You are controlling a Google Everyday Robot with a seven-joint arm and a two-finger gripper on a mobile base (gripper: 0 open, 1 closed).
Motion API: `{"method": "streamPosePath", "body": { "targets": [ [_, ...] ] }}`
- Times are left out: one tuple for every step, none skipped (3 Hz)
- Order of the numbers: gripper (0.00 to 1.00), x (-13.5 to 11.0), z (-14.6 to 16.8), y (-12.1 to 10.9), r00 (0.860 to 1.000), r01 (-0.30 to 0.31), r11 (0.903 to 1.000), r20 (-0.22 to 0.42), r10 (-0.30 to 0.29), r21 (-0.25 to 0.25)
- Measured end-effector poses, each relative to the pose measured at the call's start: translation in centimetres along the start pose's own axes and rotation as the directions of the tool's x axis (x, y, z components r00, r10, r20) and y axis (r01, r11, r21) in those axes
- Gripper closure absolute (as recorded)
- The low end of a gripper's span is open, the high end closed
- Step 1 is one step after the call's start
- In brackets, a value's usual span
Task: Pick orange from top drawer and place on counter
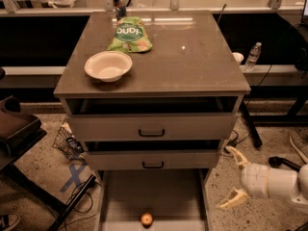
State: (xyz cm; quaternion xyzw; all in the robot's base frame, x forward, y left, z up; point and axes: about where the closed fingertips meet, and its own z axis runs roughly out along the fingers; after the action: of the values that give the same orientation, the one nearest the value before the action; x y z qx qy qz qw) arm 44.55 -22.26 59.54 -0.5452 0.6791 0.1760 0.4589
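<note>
The orange [147, 219] is a small round fruit lying on the floor of the pulled-out bottom drawer [159, 191], near its front edge at the bottom of the camera view. The counter [192, 57] is the grey-brown top slab of the cabinet above. My gripper [233, 178] is at the lower right, outside the drawer's right wall, at about the height of the drawer. Its two beige fingers [239, 156] are spread apart and hold nothing. It is to the right of the orange and apart from it.
A white bowl [108, 65] and a green chip bag [129, 34] lie on the counter's left half. Two closed drawer fronts with black handles [151, 133] face me. A dark chair [14, 124] stands at the left. A water bottle [253, 56] stands at the right.
</note>
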Motion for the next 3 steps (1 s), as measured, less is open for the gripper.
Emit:
{"method": "streamPosePath", "body": {
  "targets": [
    [0.00, 3.4, 3.9, 1.6, 1.000, -0.006, 0.9982, 0.021, 0.007, -0.060],
    [0.00, 3.7, 4.7, 2.0, 0.999, -0.013, 0.9972, 0.029, 0.015, -0.074],
    [0.00, 4.8, 6.3, 1.7, 1.000, -0.015, 0.9958, 0.023, 0.017, -0.090]
  ]
}}
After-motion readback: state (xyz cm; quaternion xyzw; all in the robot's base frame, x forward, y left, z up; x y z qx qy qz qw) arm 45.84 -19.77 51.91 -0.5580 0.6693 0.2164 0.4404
